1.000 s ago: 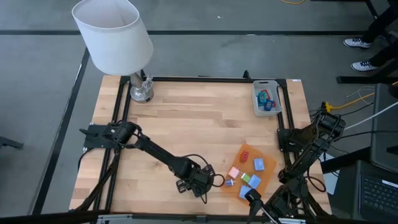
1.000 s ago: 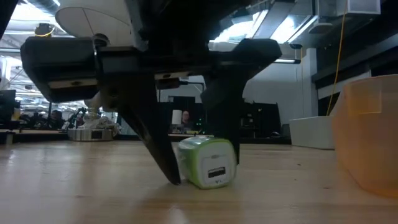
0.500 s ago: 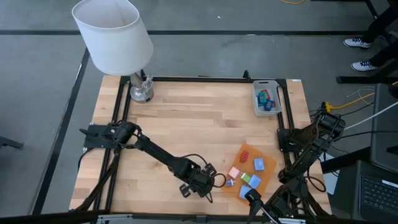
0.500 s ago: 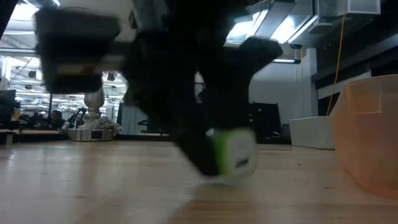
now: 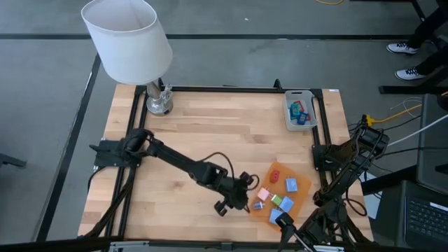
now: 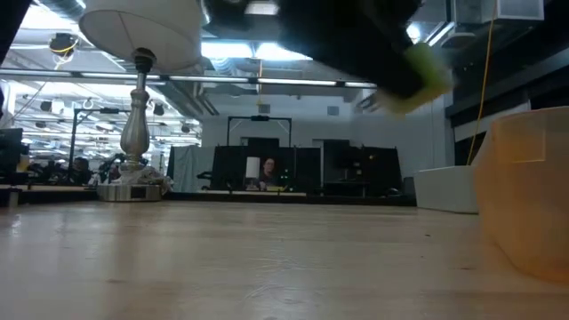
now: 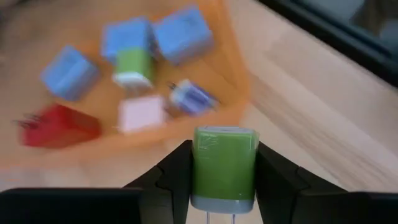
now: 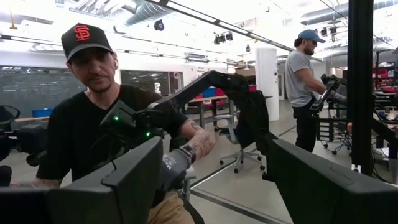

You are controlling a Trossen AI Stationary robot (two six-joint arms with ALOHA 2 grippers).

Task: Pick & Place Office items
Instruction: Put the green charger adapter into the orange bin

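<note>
Office items include the green plug block that we hold clamped by its flat sides in the left pincer, lifted beside the orange sheet: light, rigid, smooth (likely slippery). More pieces lie on that sheet; beyond it, the grey tray holds several. Our right pincer waits open.

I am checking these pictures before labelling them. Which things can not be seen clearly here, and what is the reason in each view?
- Low view: the green charger in the left claw is smeared by motion; only a green streak shows.
- High view: that charger is hidden by the left arm above it.
- Grey tray, high view: its pieces are too small to tell apart.
- Left wrist view: the pieces on the orange sheet are blurred.
- Right claw: its wrist view shows only the room.
</note>
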